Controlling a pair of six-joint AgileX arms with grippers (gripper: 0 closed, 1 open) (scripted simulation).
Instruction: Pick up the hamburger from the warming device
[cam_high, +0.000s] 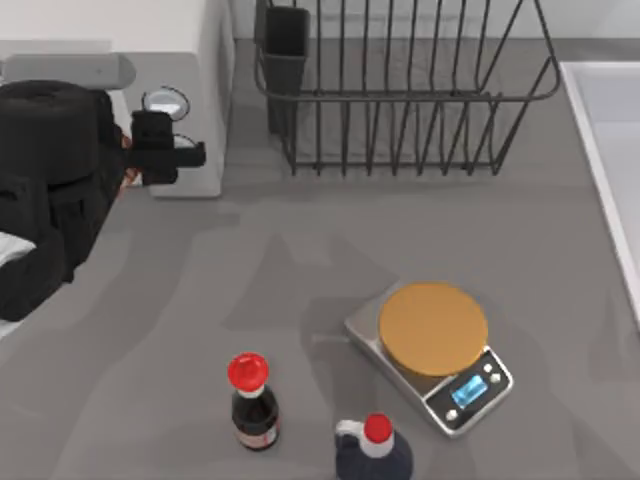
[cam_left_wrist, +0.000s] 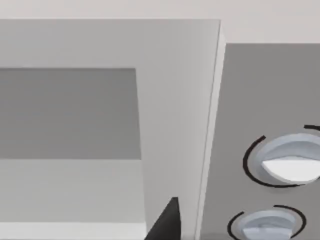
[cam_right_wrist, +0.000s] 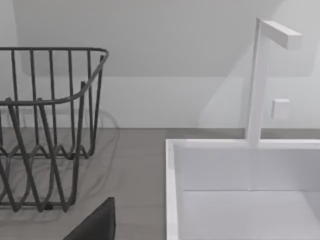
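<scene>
Top view: left tool (cam_high: 165, 150) beside microwave (cam_high: 205, 60)

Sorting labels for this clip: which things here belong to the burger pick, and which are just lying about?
Job:
- microwave, far left
- left gripper, at its front by the knobs

Lying about:
- dish rack
- scale
- two red-capped bottles
- sink

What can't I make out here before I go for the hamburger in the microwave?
- Hamburger: microwave cavity seen from above is covered by the left arm; left wrist view shows bare cavity wall.
- Left claw: finger state unreadable at the microwave front.
- Right claw: one dark tip, cut by the frame edge.
</scene>
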